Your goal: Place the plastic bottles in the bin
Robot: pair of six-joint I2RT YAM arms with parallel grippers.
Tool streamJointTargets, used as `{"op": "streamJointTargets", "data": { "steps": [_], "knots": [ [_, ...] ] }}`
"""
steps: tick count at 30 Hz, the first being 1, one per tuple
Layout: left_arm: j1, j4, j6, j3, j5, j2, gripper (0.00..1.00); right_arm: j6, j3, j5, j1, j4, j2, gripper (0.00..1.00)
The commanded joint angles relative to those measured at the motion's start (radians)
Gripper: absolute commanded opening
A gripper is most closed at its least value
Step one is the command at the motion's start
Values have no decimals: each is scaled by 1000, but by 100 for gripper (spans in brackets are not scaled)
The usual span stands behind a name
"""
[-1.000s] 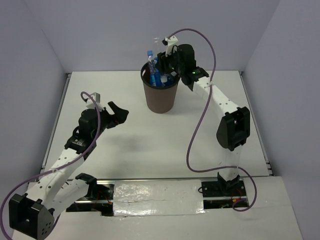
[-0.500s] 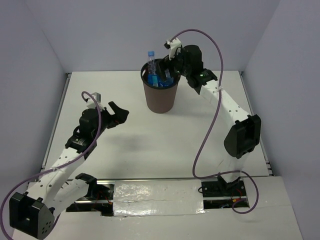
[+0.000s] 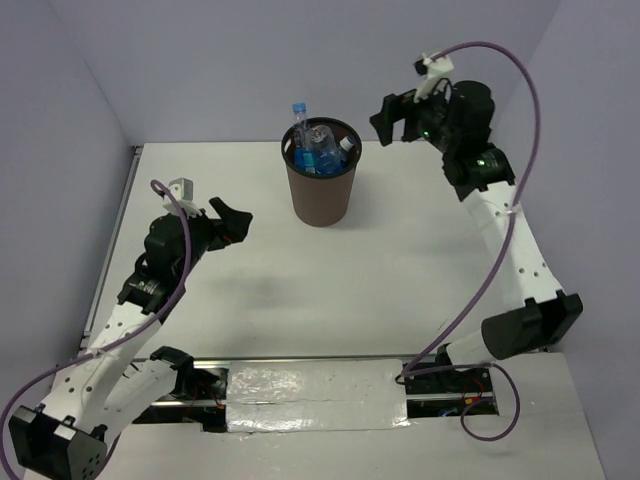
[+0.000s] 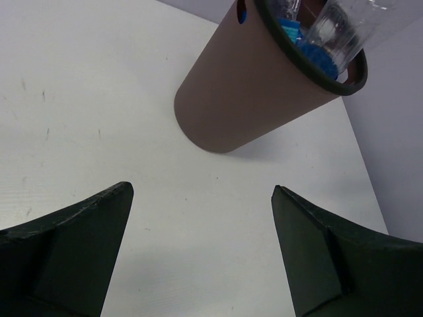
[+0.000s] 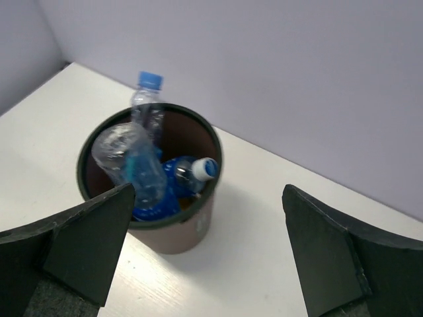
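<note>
On the left: rising from the near-left base, folded low at the elbow, reaching toward the middle, ending in the left gripper (image 3: 232, 222) with jaws spread wide and nothing between them. From its own wrist, dark fingers (image 4: 76, 244) far apart, angled down and forward. On the right: stretched long from the near-right base out to the far right, wrist lifted high, ending in the right gripper (image 3: 392, 117) turned toward the left, likewise spread wide and empty.
</note>
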Motion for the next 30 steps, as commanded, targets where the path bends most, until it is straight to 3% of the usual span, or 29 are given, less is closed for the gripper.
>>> {"op": "streamJointTargets", "data": {
  "steps": [1,5,16,30],
  "knots": [
    [5,-18,59,61,-19,-34,99,62,-62,-37,-82,-85,-58,100],
    [5,-33,85,80,-21,-64,99,64,-143,19,-162,-164,-150,100],
    [6,-66,119,141,2,-97,99,67,-526,156,-171,-99,-545,100],
    [5,-98,91,107,1,-170,99,128,-625,227,-169,-151,-642,100]
  ]
}}
